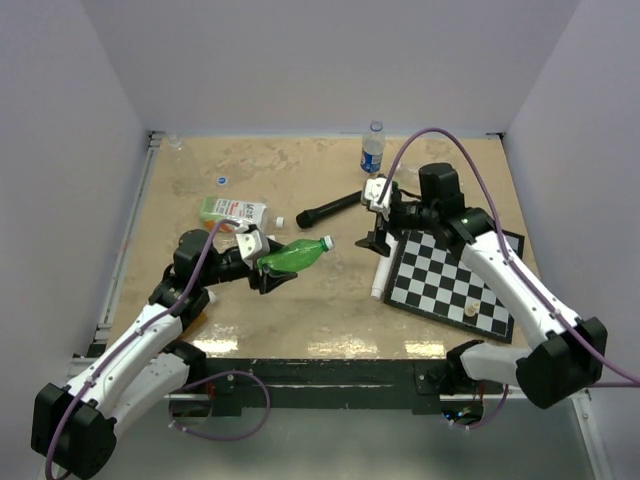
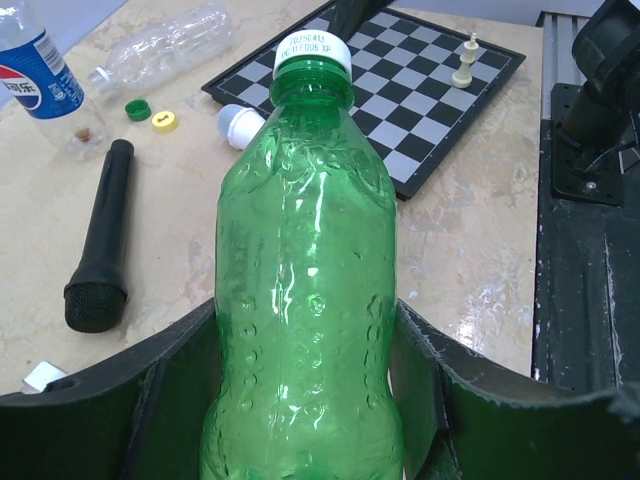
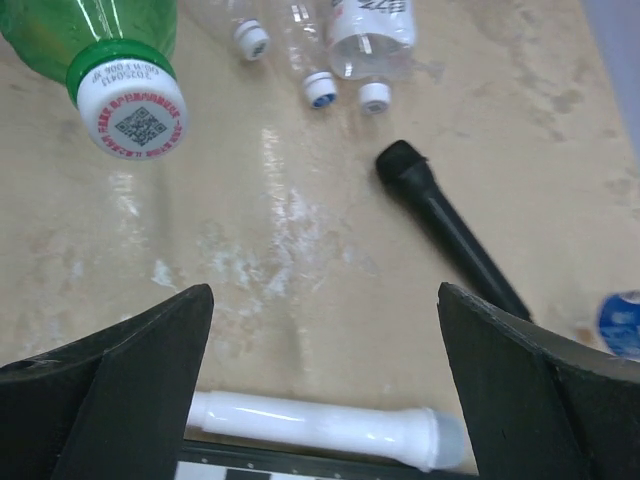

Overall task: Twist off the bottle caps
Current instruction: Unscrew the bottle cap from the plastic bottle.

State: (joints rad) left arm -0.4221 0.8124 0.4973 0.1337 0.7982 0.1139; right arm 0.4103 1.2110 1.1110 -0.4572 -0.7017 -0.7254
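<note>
A: So, start at the left claw (image 1: pixel 260 263). What has it got?

B: Its two fingers are clamped on the body of the green bottle (image 1: pixel 290 257), one on each side. In the left wrist view the bottle runs straight out from the grip, and the white cap (image 2: pixel 312 50) sits at the far end, at the top of the frame.

A: Which way does that axis point from above?

B: Lower left to upper right across the middle of the tabletop (image 1: pixel 330 310), cap end leading, aimed roughly at the right arm. The left forearm reaches in from the lower left corner and holds the bottle near level, as far as I can judge.

A: And the right claw (image 3: pixel 322 300)?

B: Spread wide, with nothing between its fingers. In the overhead view it hangs right of centre, just beside the upper left corner of the chessboard (image 1: pixel 455 275), facing left toward the bottle.

A: Lined up?

B: Not quite, I'd say. In the right wrist view the cap shows face-on in the upper left, outside the gap between the fingers and well apart from them. The right claw is the free one, so I reckon it must shift toward that corner, then advance along the bottle's axis before closing on the cap.
</note>
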